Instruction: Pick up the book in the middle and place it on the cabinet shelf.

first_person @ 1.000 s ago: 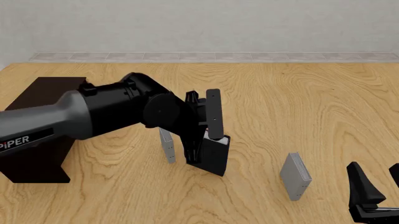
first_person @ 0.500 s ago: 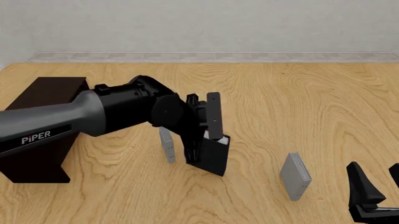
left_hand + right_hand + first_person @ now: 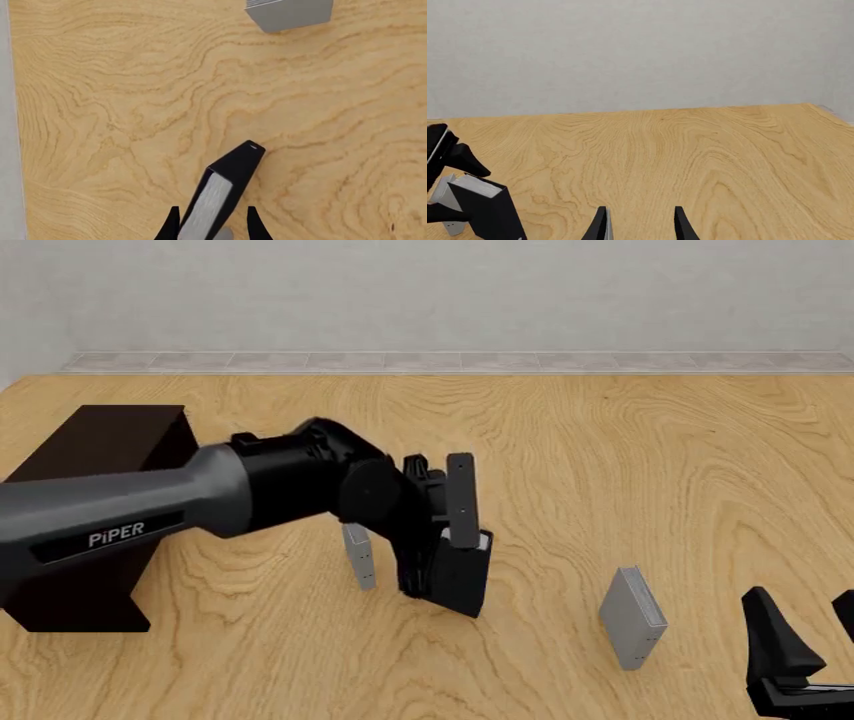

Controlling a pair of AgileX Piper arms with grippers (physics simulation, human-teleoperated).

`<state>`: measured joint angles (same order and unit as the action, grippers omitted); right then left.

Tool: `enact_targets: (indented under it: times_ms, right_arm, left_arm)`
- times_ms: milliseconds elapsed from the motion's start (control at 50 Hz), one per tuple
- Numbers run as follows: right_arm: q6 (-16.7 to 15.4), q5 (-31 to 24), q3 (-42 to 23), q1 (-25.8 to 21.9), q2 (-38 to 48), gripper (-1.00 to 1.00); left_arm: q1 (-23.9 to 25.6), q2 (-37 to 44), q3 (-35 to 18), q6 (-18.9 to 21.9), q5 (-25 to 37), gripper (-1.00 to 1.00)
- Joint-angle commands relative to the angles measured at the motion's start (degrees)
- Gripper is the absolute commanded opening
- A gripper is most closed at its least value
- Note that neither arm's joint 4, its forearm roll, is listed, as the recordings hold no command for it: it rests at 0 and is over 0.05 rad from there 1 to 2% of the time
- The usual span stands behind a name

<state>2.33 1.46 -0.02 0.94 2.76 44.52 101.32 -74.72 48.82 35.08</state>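
Standing upright on the table (image 3: 641, 460), the thick black white-paged book (image 3: 458, 578) sits between the left gripper's open fingers; right gripper (image 3: 801, 645) spread wide.

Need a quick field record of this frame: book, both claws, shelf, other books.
book: black hardcover, upright on the table, between the left claw's fingers
left claw: straddling the book's top; contact not clear
right claw: open, holds nothing, near edge of the table
cabinet: dark, far left, nothing on its visible top
grey books: one behind the left arm, one to the right
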Motion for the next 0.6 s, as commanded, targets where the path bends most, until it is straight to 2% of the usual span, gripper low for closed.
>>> enact_targets:
  times_ms: [20, 320, 600]
  right_arm:
    - [0.0, 0.0, 0.0, 0.0, 0.1, 1.0]
    - [0.1, 0.0, 0.0, 0.0, 0.1, 1.0]
    - [0.1, 0.1, 0.0, 0.0, 0.2, 1.0]
  left_arm:
    - [0.1, 1.3, 1.5, -0.7, -1.5, 1.0]
    - [-0.3, 2.4, 4.5, -2.8, -2.3, 1.0]
    - [-1.4, 3.1, 3.7, -3.6, -1.4, 1.0]
